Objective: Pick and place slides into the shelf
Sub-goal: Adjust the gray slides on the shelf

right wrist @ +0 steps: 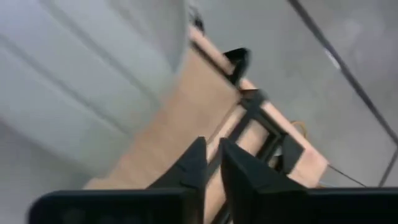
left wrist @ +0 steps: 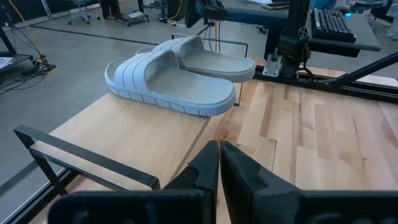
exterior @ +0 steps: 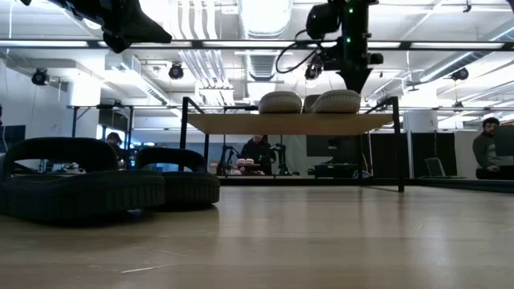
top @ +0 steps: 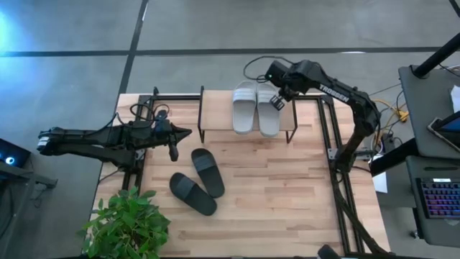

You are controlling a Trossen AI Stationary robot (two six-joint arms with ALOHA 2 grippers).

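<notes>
While the grey pair (top: 255, 108) is seen resting on the shelf (top: 215, 115), the right gripper (top: 277, 102), nearly closed and empty, sits beside it. Towards six o'clock, the black slides (top: 198, 180) lie on the tabletop (top: 287, 201), to be grasped next; the left gripper (top: 172, 147) waits closed, empty.

grey slides (top: 255, 108): pale grey, ribbed straps
black slides (top: 199, 181): matte black
shelf (top: 215, 108): light wood top, black legs
table (top: 287, 194): light wood planks
plant (top: 129, 226): green

Grey slides (top: 255, 108) paired on shelf (top: 215, 115) (upright), black slides (top: 198, 181) — tabletop
</notes>
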